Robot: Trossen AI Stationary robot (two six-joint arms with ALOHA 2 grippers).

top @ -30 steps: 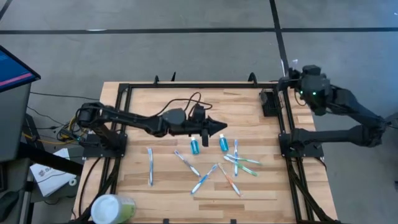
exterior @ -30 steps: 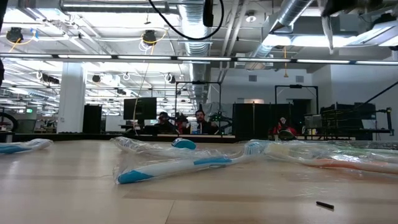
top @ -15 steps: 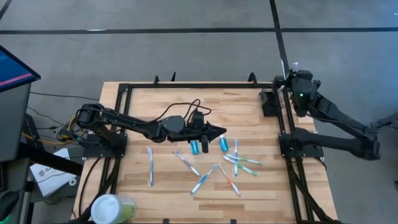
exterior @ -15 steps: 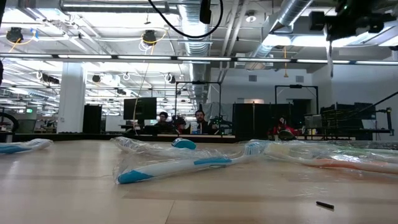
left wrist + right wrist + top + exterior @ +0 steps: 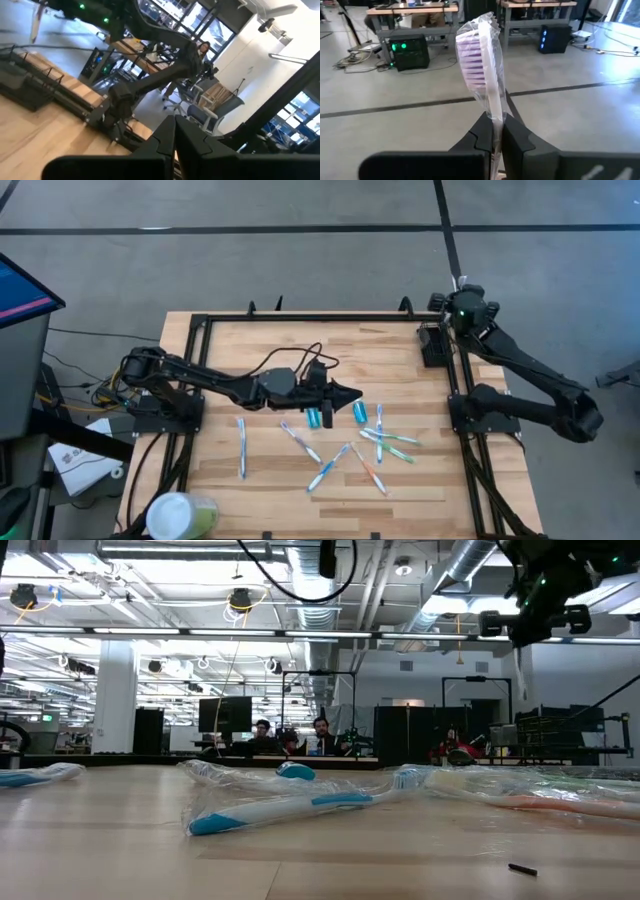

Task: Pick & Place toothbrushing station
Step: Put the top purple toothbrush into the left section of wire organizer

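The toothbrushing station, a small black boxy holder (image 5: pixel 433 345), stands upright at the table's far right, by the black frame rail. My right gripper (image 5: pixel 460 288) is high above the table's far right corner, just beyond the holder. It is shut on a plastic-wrapped toothbrush with purple bristles (image 5: pixel 482 60). It also shows at the top right of the low view (image 5: pixel 535 605). My left gripper (image 5: pixel 352 392) is over the table's middle, shut and empty (image 5: pixel 174 131), above two small blue tubes (image 5: pixel 313 417). My right gripper pinches the wrapped toothbrush between its two fingers on the stem just below the brush head (image 5: pixel 496 117). The fingers lie along the toothbrush, and the bristled head sticks out past the fingertips. The toothbrush is lifted clear of the table.
Several wrapped toothbrushes (image 5: pixel 385 442) lie scattered on the wooden table's near middle, one alone at the left (image 5: pixel 241 446). A pale-green cup with a white lid (image 5: pixel 180 515) stands at the near left corner. Black frame rails (image 5: pixel 455 380) edge the table. People sit in the room behind (image 5: pixel 320 735).
My right gripper has swung from beyond the table's right edge toward the table's left, to above the far right corner near the black holder, turning as it went and keeping the toothbrush. My left arm has shifted a little toward the near edge.
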